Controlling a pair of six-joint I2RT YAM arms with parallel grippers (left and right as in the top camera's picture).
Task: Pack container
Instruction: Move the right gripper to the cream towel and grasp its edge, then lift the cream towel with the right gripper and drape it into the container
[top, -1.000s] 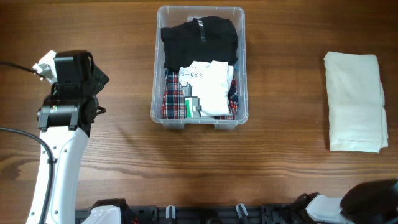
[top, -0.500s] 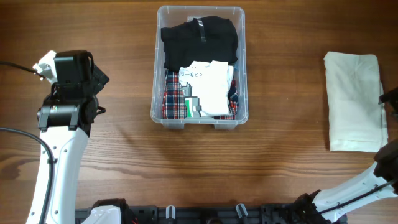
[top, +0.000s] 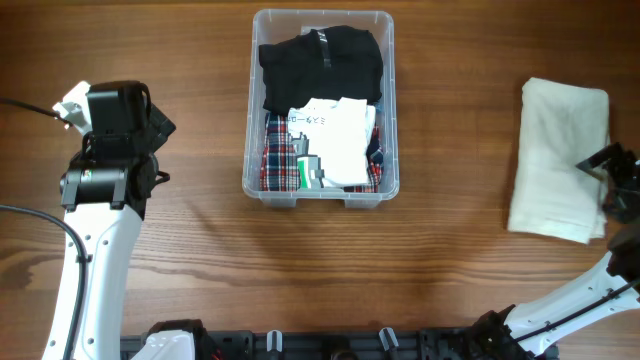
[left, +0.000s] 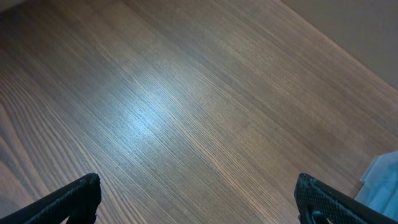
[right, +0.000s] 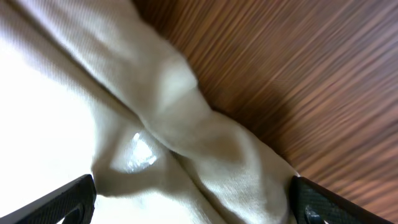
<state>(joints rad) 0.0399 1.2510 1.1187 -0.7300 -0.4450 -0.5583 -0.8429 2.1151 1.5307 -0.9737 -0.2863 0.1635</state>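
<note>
The clear plastic container (top: 252, 150) stands at the table's upper middle, holding a black garment (top: 320, 62), a white printed garment (top: 335, 135) and a plaid one (top: 280, 160). A folded cream garment (top: 555, 160) lies at the right, its lower part skewed left. My right gripper (top: 606, 180) is open at the cream garment's right edge, and the wrist view shows its bunched folds (right: 186, 143) between the fingers. My left gripper (top: 150, 130) is open and empty over bare wood (left: 186, 124), left of the container.
The wooden table (top: 450, 250) stretches between container and cream garment. A black rail (top: 320, 345) runs along the front edge. A corner of the container (left: 382, 180) shows at the left wrist view's right edge.
My right arm has come in from the lower right onto the cream garment's right edge. The garment's lower part has shifted left. The left arm has not moved.
</note>
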